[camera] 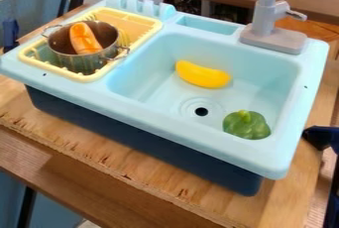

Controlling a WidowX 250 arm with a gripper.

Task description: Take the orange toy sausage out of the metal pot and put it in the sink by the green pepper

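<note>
I cannot tell whether the tool is wide, narrow or holding something, or how far these things lie from it. Nearest the camera, the rough front edge of the plywood bench [126, 176] runs at a slant, with a strip of bare wood between it and the dark base [132, 140] of the light blue toy sink [165, 135].

In the basin, the green toy bell pepper [246, 125] sits close to the front right corner, with little room between it and the walls there. The round drain hole [200, 111] is beside it, and basin floor stretches leftward from both. Farther back, the yellow banana-shaped toy [203, 75] lies near the back wall, well apart from the pepper.

On the left, a two-handled metal pot [74, 62] stands inside the pale yellow dish rack [51, 69], near its front left rim; more rack extends behind the pot. One orange oblong toy [84, 37] leans in the pot, its upper end at the far rim. The gray faucet [268, 19] rises at the back right.

Count: three toy foods, one pot, one rack, one faucet, one drain hole.
</note>
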